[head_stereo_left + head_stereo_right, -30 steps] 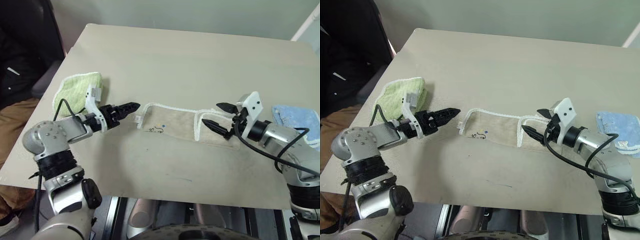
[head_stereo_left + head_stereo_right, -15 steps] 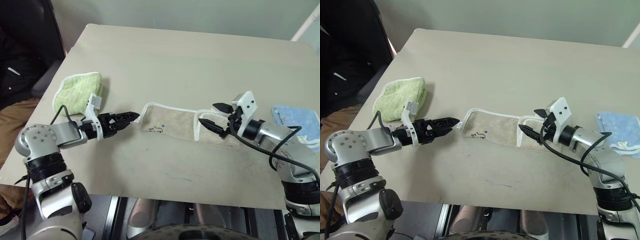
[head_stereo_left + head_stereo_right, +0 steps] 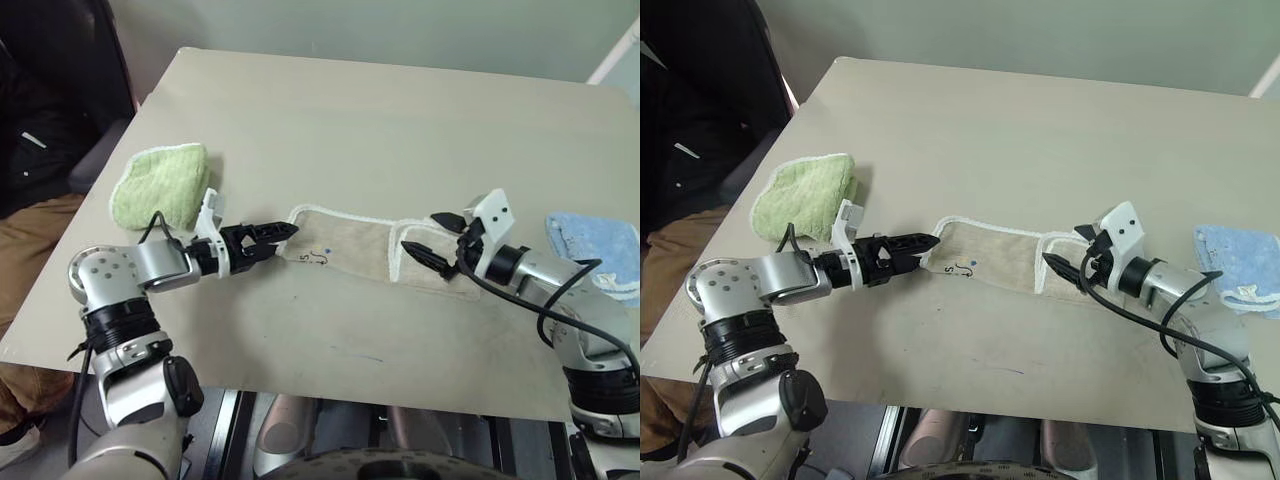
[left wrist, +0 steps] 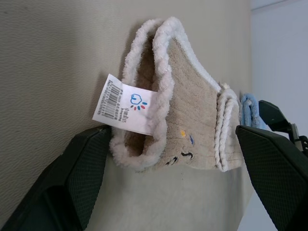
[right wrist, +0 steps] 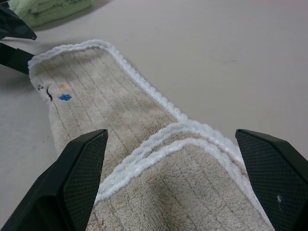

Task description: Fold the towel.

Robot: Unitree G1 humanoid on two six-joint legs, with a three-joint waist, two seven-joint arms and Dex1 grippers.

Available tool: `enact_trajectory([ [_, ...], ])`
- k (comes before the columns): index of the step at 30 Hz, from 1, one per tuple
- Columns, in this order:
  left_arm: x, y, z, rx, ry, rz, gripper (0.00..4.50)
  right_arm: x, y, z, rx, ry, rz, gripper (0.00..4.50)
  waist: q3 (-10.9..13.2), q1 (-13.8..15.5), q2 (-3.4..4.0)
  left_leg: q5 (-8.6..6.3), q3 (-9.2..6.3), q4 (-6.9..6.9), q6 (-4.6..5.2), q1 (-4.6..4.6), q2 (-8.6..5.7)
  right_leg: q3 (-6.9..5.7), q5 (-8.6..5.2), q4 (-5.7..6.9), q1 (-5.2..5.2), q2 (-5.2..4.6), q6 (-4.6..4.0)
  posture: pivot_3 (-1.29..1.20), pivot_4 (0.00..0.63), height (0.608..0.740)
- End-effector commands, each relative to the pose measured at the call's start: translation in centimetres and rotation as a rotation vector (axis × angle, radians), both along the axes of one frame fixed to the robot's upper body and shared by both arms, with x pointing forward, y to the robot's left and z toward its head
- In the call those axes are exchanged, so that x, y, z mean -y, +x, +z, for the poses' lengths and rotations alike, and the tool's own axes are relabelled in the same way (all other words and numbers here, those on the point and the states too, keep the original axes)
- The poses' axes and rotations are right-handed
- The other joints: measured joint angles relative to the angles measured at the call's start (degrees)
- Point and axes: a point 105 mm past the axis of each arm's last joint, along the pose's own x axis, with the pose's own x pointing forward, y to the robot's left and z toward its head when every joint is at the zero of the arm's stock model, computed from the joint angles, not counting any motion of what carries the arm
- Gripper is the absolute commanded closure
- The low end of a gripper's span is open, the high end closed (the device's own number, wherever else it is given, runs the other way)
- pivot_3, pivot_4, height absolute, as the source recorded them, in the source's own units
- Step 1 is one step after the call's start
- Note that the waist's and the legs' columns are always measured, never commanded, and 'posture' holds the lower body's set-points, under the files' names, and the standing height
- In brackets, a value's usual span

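towel (image 3: 375,250): beige terry strip with white corded edging, lying flat mid-table, the end by the right arm folded back over itself, so four layers thick there
towel detail: tiny stitched marks and a blue dot near the end by the left arm
left gripper (image 3: 283,232): fingers spread wide, tips right at the towel's end, one finger beside the edge; gripping nothing, can't tell if actually touching
right gripper (image 3: 428,236): jaws wide apart too, poised over the folded-back end, nothing pinched
left wrist view bonus: barcode tag (image 4: 124,104) with a little logo sticking out of the towel's doubled edge, plus the other gripper's black finger past the far end
right wrist view bonus: close look at the fold's two white corded lines running side by side
green cloth (image 3: 160,185): folded up, near the table's left edge, behind the left arm, well apart from the towel
blue cloth (image 3: 596,240): by the table's right edge, past the right arm
table (image 3: 380,110): plain beige top
person (image 3: 40,150): dark top, brown trousers, seated off the table's left side
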Motion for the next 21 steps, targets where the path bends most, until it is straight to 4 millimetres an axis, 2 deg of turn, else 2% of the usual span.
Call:
enact_trajectory([
  [1, 0.55, 0.06, 0.47, 0.009, -0.020, -0.024, 0.00, 0.44, 0.09, 1.32, 0.060, -0.009, -0.025, 0.02, 0.00, 0.00, 0.00, 0.00, 0.00, 0.00, 0.00, 0.00, 0.00, 0.00, 0.00, 0.00, 0.00, 0.00, 0.00, 0.00, 0.150, 0.740],
  [2, 0.61, 0.05, 0.59, 0.013, -0.026, -0.029, 0.00, 0.46, 0.12, 1.32, 0.061, -0.009, -0.027, 0.02, 0.00, 0.00, 0.00, 0.00, 0.00, 0.00, 0.00, 0.00, 0.00, 0.00, 0.00, 0.00, 0.00, 0.00, 0.00, 0.00, 0.150, 0.740],
  [5, 0.67, 0.09, 0.80, 0.017, -0.034, -0.031, 0.57, 0.43, 0.20, 1.31, 0.063, -0.011, -0.030, 0.00, 0.02, -0.02, -0.03, 0.01, 0.00, 0.00, 0.00, 0.00, 0.00, 0.00, 0.00, 0.00, -0.01, 0.01, 0.00, 0.00, 0.150, 0.740],
  [16, 0.45, 0.23, 1.12, 0.022, -0.048, -0.016, 4.31, 0.61, 0.42, 1.24, 0.067, -0.019, -0.037, 0.00, 0.03, -0.15, -0.06, 0.07, 0.00, 0.00, 0.05, 0.00, 0.01, 0.00, -0.02, -0.01, -0.05, 0.05, -0.01, 0.00, 0.150, 0.740],
  [17, 0.41, 0.31, 1.24, 0.025, -0.049, -0.014, 4.47, 0.62, 0.43, 1.24, 0.068, -0.018, -0.037, 0.00, 0.04, -0.15, -0.06, 0.08, 0.00, 0.00, 0.06, 0.00, 0.01, 0.00, -0.02, -0.01, -0.05, 0.05, -0.01, 0.00, 0.150, 0.740],
  [21, 0.28, 0.49, 1.45, 0.030, -0.042, -0.008, 4.47, 0.63, 0.39, 1.25, 0.069, -0.021, -0.035, 0.00, 0.04, -0.15, -0.06, 0.09, 0.00, 0.00, 0.06, 0.00, 0.02, 0.00, -0.02, 0.00, -0.06, 0.06, -0.01, 0.00, 0.150, 0.740],
])
